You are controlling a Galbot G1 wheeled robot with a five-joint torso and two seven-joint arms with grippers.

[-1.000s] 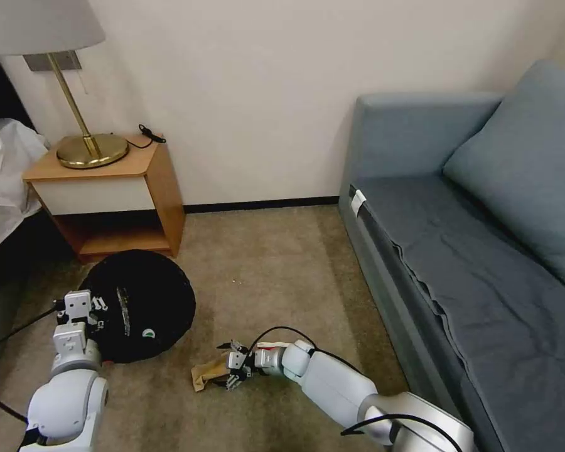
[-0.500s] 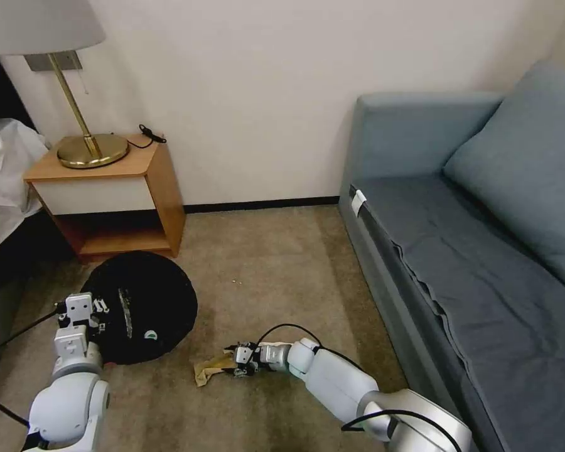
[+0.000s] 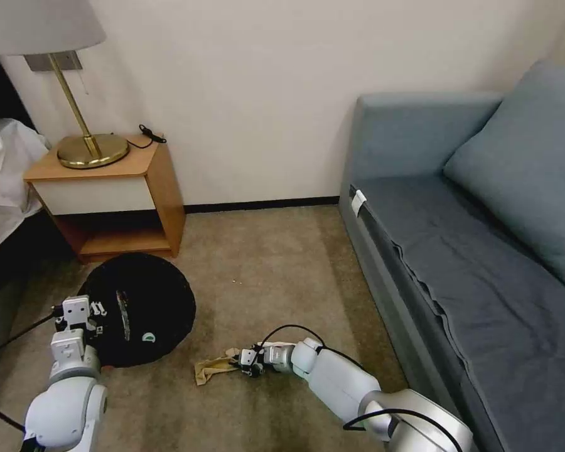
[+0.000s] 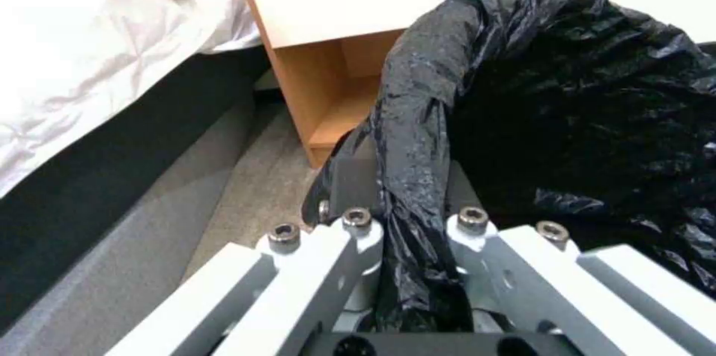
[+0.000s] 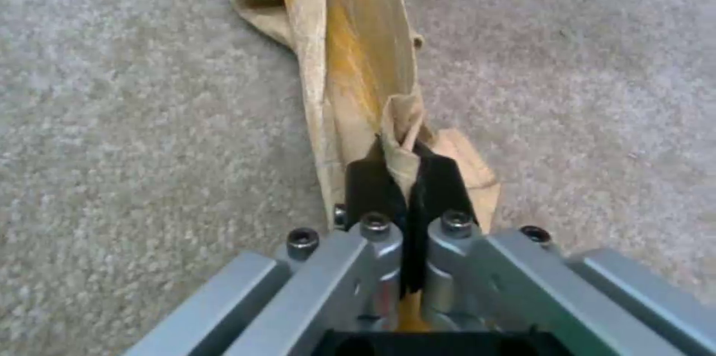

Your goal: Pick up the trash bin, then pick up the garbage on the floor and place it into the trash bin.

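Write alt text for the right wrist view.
The right gripper is shut on a fold of a crumpled brown paper bag, which lies stretched away from it on grey-beige carpet.

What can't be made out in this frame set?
- Contents of the trash bin: small pale specks in the head view, too small to identify; black liner hides them in the left wrist view.
- Far end of the brown paper bag held by the right gripper: cut off by the right wrist view's edge.
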